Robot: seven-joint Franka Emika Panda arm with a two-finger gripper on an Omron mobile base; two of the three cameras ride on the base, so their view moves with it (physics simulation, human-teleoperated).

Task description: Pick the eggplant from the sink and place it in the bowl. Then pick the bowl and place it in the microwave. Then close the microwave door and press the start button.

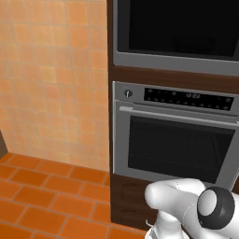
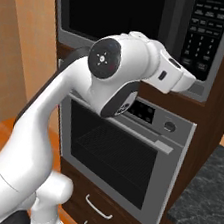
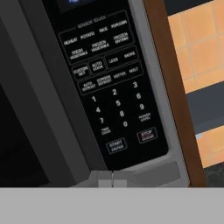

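The microwave (image 1: 177,60) sits high in the wooden cabinet, and its black glass door (image 1: 177,28) is closed flush with the steel frame. My arm reaches up to the microwave's keypad (image 2: 203,36) at the right. The gripper (image 2: 191,81) hangs just below and in front of that panel. In the hand view its two fingertips (image 3: 105,179) press together, shut on nothing, right under the start button (image 3: 116,145). The stop button (image 3: 147,135) lies beside it. The eggplant, the bowl and the sink are out of view.
Under the microwave is an oven (image 1: 172,144) with a control strip and a bar handle (image 2: 132,127). Wooden drawers (image 2: 98,208) are below it. A dark stone counter (image 2: 205,198) juts in at the right. An orange tiled wall (image 1: 51,79) stands to the left.
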